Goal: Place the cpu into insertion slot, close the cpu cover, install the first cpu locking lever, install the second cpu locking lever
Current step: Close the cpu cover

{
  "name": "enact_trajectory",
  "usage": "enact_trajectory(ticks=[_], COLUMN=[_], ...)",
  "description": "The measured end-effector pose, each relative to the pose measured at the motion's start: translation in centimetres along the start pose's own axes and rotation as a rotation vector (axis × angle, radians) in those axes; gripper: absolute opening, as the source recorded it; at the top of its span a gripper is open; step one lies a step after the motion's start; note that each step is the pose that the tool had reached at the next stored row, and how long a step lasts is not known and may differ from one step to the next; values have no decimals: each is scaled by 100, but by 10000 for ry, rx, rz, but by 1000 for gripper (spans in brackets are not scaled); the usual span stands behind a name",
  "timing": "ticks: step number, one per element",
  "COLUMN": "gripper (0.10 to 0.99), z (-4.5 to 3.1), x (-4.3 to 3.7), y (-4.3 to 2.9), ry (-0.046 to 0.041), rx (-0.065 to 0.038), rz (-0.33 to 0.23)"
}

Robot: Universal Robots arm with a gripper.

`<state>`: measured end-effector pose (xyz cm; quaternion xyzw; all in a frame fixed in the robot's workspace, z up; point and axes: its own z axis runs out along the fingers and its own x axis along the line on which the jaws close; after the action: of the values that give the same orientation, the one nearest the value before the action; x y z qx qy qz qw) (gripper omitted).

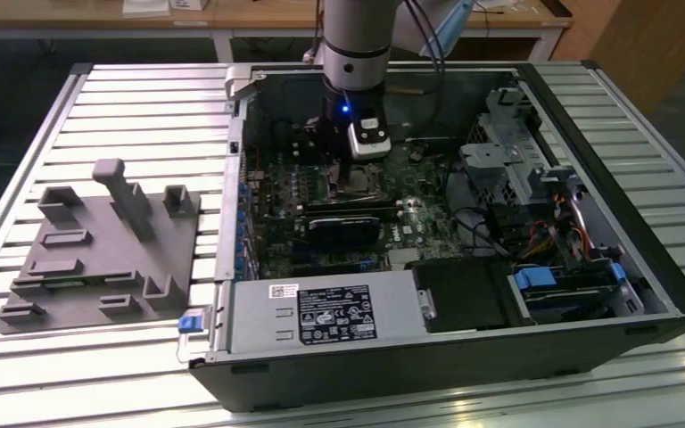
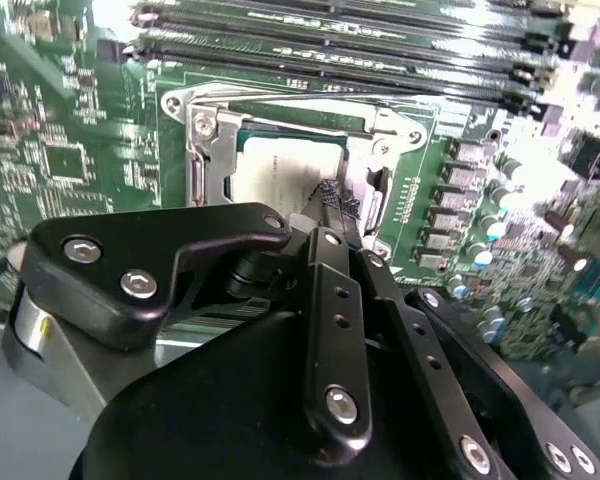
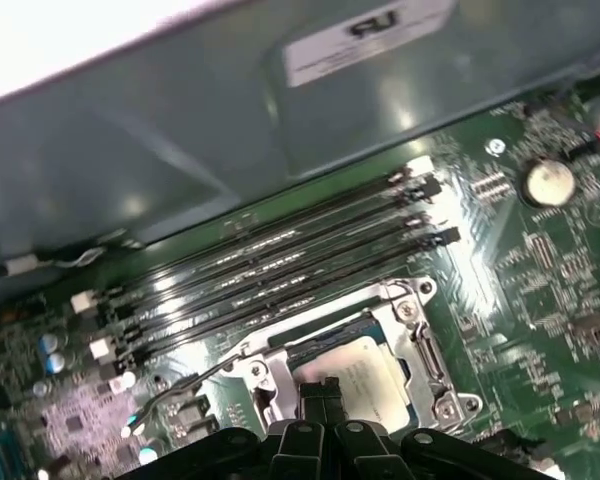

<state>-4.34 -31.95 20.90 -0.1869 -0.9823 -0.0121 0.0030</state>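
In the first wrist view the gripper (image 3: 320, 392) is sitting clenched, tips together, right over the cpu (image 3: 368, 375). The cpu is lying in its socket w/ the cpu cover (image 3: 426, 352) framing it. Memory slots (image 3: 280, 270) are running just beyond, then the case wall (image 3: 180, 150).

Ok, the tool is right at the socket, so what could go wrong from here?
1. The tool sits low at one edge of the cpu; an off-centre push might tilt or scratch the chip.
2. The cpu cover frames the chip closely, so a sideways slip could catch its rim.
3. The memory slots run right beside the socket; a wide sweep might strike them.
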Motion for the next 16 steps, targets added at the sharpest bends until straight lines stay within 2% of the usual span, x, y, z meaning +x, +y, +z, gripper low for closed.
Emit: enact_trajectory(ticks=[16], gripper=[106], z=[1], x=[0], y=[0], ry=[66], rx=[30], rz=[-2916])
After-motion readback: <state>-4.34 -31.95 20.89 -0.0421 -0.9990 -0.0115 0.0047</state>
